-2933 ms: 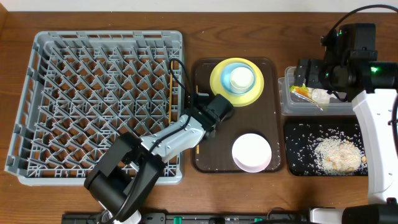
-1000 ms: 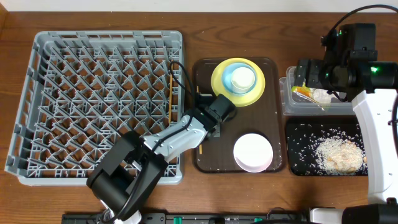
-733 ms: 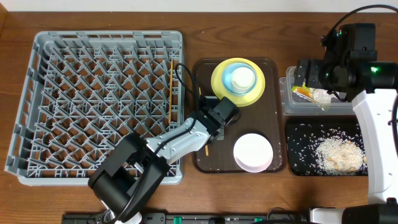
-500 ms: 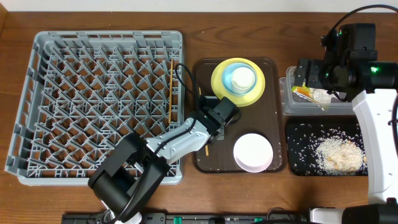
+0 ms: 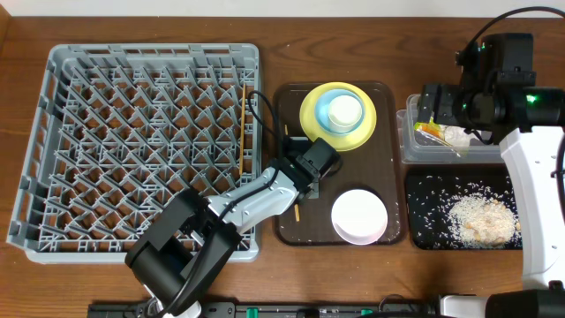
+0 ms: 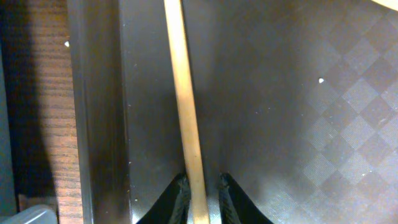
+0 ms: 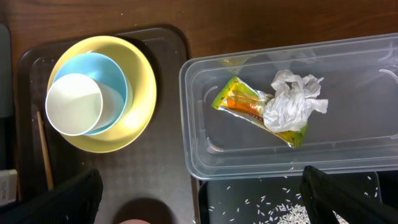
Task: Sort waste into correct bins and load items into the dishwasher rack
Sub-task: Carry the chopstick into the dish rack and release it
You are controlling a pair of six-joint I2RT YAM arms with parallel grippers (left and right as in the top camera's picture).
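Your left fingers [image 6: 175, 202] sit low on the brown tray [image 5: 388, 168], mid-surface. They stand narrow on both sides of 1 chopstick [image 6: 186, 112] and are still closing on it. The stick lies flat on the tray floor, close to the tray's left wall. The fingers straddle it crosswise so the squeeze lands on its thin sides. The wall leaves little room for the outer finger, so lift straight up.

The 2nd chopstick [image 5: 242, 128] is in the dishwasher rack [image 5: 132, 150] on the left part of the surface, by the rack's right wall. This 1 prob. belongs beside it.

Your right fingers [image 7: 68, 199] are wide apart, holding nothing, above the clear tub [image 7: 348, 68] at the right edge. The wrapper [image 7: 239, 102] and tissue [image 7: 292, 99] lie inside the tub. The rice [image 5: 481, 219] is in the black tray [image 5: 424, 190] at the near-right corner.
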